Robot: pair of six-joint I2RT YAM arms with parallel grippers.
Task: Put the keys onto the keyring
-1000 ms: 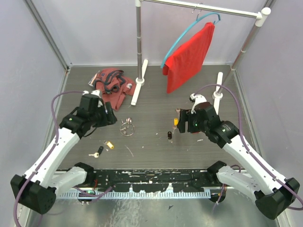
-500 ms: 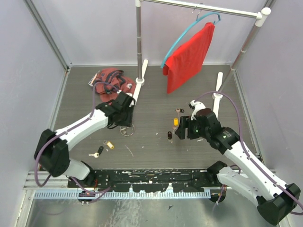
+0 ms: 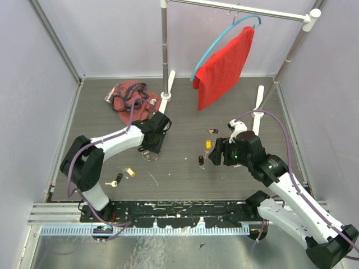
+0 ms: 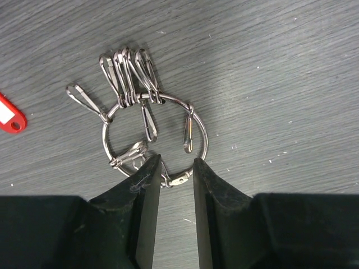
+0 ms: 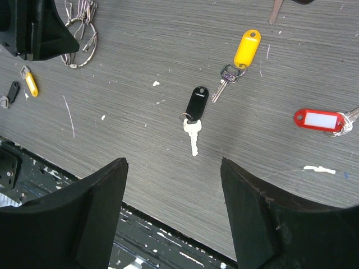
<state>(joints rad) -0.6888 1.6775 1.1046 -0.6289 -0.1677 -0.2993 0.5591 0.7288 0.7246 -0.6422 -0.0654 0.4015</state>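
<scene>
**Top external:** the left gripper [image 3: 152, 143] reaches down over the keyring [image 3: 150, 156], which lies flat on the table [image 3: 185, 120] left of centre; my reading is that it means to lift the ring so keys can be threaded on. The right gripper [image 3: 215, 152] hovers at 3 o'clock from the ring, well apart, near a black-tag key [image 3: 201, 160] and a yellow-tag key [image 3: 208, 144]; two spare keys [image 3: 130, 171] lie at 7 o'clock from the ring.

**Left wrist:** the fingers [image 4: 145, 196] stand narrow with a slim gap between them; the ring's 6 o'clock rim and one small clasp sit in that gap; the pads are not seen pressing the wire, so I judge it not yet gripped. The snap clips [image 4: 126, 67] bunch at the ring's 11 o'clock, away from the jaws; barer wire likely gives an easier bite.

**Right wrist:** jaws wide, nothing between them; the black-tag key lies at 12 o'clock just ahead, the yellow-tag key at 1 o'clock, a red-tag key [image 5: 318, 119] at 3 o'clock; the keyring sits far off at 10 o'clock beside the left gripper; the spread looks lined up on the black-tag key as first pick.
</scene>
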